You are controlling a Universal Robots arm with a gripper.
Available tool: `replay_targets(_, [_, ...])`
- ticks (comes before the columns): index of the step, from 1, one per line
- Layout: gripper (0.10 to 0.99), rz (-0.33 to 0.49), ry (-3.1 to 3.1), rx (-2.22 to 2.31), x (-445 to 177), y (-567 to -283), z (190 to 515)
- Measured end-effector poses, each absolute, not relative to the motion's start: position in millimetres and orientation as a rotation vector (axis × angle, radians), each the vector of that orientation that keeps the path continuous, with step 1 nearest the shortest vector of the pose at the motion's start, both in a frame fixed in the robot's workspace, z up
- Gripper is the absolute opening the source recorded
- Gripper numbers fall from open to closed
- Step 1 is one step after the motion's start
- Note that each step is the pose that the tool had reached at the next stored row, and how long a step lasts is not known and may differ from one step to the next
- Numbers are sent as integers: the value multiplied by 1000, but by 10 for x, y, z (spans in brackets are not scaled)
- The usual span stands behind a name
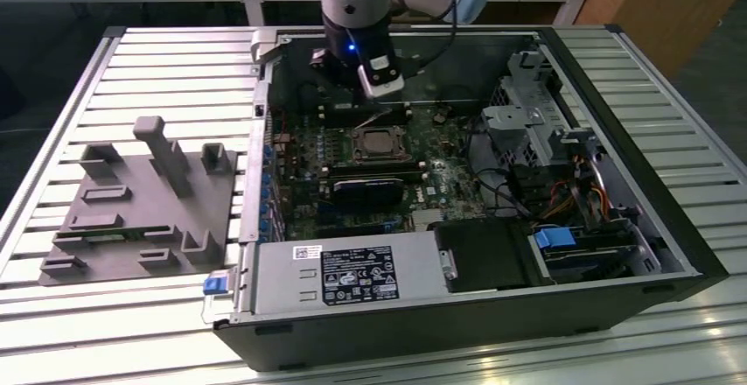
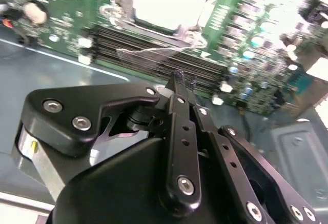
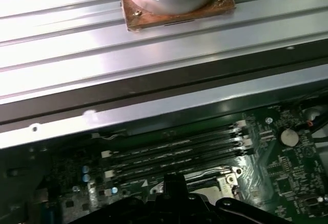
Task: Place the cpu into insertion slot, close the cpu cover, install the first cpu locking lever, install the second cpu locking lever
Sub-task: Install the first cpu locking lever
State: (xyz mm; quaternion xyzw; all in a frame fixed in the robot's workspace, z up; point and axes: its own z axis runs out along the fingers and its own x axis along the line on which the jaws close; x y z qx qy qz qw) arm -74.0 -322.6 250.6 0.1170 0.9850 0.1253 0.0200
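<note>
The cpu (image 1: 376, 144) lies flat in its socket on the green motherboard, silver-grey top up; in the second wrist view it is a bright square (image 2: 164, 1). The cpu cover (image 1: 376, 131) frames it and looks lowered onto the socket. A thin wire lever (image 2: 154, 49) sticks up at a slant from the socket's far left corner; it is not latched. My gripper (image 1: 386, 114) hangs just above the socket's far edge, inside the open computer case. Its black fingers come together at the tips (image 2: 179, 76) with nothing between them.
Memory slots (image 3: 174, 155) lie beside the socket. A black card (image 1: 367, 191) sits in front of it. The power supply (image 1: 345, 271) fills the near side of the case, and a drive cage with cables (image 1: 537, 122) the exterior view's right. A grey fixture block (image 1: 140, 197) stands on the slatted table.
</note>
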Motion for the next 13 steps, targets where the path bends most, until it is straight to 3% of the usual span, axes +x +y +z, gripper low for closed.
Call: replay_targets(13, [102,388,3036,357,-565,-3226,2500])
